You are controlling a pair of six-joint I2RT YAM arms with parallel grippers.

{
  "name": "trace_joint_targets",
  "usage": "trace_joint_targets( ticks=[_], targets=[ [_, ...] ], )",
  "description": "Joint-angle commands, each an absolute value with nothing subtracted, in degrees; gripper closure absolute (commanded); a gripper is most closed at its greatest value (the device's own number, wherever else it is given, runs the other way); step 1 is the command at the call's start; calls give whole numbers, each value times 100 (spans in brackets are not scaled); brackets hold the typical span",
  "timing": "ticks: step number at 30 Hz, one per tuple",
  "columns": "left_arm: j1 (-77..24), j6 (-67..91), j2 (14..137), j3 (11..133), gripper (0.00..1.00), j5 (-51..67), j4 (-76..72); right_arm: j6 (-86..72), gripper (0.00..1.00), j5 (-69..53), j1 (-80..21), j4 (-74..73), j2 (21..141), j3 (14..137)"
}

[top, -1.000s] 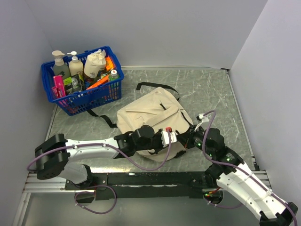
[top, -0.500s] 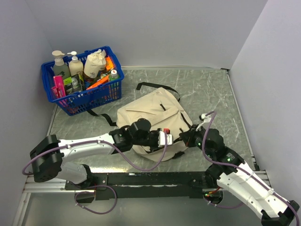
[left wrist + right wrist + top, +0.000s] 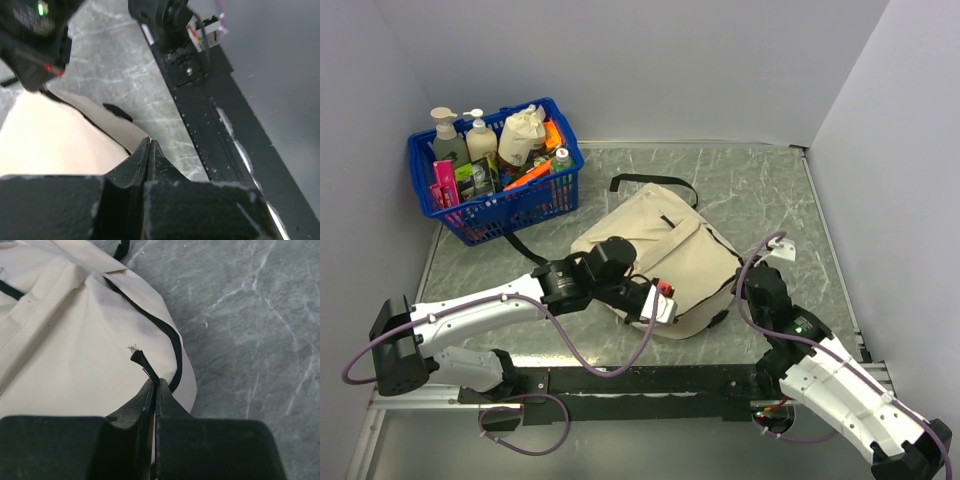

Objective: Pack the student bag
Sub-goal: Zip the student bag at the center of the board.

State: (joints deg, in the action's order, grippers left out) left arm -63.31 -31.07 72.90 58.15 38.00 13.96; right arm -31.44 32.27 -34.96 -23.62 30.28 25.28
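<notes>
- Now the student bag [image 3: 670,245] lies flat on the marbled table [image 3: 770,190]. Its long axis runs from the carry strap at the far end back toward the arms, slanted a little to the right.
- At the bag's near right edge the right gripper [image 3: 155,386] has its jaws pressed together on a frayed black pull cord [image 3: 140,360], just beside the black zipper trim [image 3: 162,327].
- Along the near edge the left gripper [image 3: 148,150] has its fingers together over cream fabric; I cannot tell whether it pinches cloth.
- So the bag stretches away from both sets of tips. The right arm is the nearer to the zipper, whose track curves off toward the far side, probably the line for pulling.
</notes>
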Motion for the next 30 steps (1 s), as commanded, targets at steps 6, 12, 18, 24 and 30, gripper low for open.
trace_joint_targets(
  ticks=[6,12,18,24,30],
  targets=[
    [-6372,-2355,7225,6319,99,3210,1142,-2917,100,1032,-3375,-1293,2683,2463],
    [-6390,-2884,6583,5321,99,2911,626,-3085,100,-1238,-3384,-852,2093,2022],
    [-6398,-1690,8250,6009,99,1793,342,-3120,100,-1467,-3393,-1028,1776,1837],
    [-6425,-1301,9096,6109,89,1653,-377,-2901,100,-1319,-3392,-1589,1855,2074],
    [-6451,-1257,9053,5985,89,1599,-616,-2900,73,-695,-3393,-1898,1521,2101]
  ],
)
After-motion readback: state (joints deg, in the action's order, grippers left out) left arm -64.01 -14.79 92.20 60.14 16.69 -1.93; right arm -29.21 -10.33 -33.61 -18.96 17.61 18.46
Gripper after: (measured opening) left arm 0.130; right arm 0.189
